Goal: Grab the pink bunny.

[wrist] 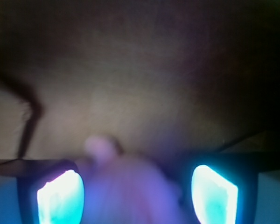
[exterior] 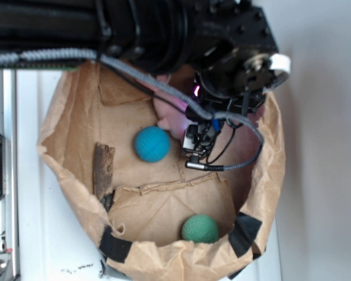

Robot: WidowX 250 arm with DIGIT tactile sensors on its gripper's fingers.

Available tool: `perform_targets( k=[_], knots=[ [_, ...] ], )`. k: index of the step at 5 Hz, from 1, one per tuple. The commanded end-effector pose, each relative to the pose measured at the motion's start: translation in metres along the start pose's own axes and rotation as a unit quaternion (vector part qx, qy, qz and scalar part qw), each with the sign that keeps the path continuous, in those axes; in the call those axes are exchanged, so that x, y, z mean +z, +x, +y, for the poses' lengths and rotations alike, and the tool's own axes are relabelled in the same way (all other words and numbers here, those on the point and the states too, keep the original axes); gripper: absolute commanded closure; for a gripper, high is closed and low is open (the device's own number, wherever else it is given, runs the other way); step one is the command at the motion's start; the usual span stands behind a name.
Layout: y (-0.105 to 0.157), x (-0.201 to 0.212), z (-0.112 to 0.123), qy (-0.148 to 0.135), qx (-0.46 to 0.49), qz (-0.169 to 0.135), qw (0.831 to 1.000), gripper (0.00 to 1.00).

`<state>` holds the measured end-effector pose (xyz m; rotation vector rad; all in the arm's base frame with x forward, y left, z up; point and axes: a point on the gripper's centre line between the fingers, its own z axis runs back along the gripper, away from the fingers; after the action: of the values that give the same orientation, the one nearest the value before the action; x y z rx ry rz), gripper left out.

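The pink bunny (exterior: 171,121) lies in the brown paper bag (exterior: 64,123), mostly hidden under my arm; only a pale pink patch shows right of the teal-blue ball (exterior: 152,144). My gripper (exterior: 222,88) hangs over it. In the wrist view the bunny (wrist: 130,186) is a blurred pink mass between my glowing pads (wrist: 60,198). It lies near the left pad, with a dark gap before the right one. The gripper (wrist: 136,193) is open around the bunny.
A green ball (exterior: 200,229) rests at the bag's near side and a strip of bark (exterior: 103,170) at its left. The bag's crumpled walls stand all round. A metal rail (exterior: 3,175) runs along the left edge.
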<state>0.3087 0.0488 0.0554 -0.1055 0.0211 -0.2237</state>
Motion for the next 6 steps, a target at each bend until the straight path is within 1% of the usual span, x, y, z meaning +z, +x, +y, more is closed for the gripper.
perform_targets(
  k=[1, 2, 3, 5, 6],
  knots=[
    [0.048, 0.006, 0.014, 0.044, -0.013, -0.074, 0.996, 0.00],
    [0.047, -0.009, 0.018, 0.058, -0.020, -0.081, 0.995, 0.00],
    [0.049, -0.007, 0.019, 0.053, -0.033, -0.081, 0.995, 0.00],
    [0.049, -0.007, 0.019, 0.053, -0.033, -0.081, 0.995, 0.00],
    [0.036, 0.012, 0.010, 0.061, -0.031, -0.104, 0.992, 0.00]
  ],
)
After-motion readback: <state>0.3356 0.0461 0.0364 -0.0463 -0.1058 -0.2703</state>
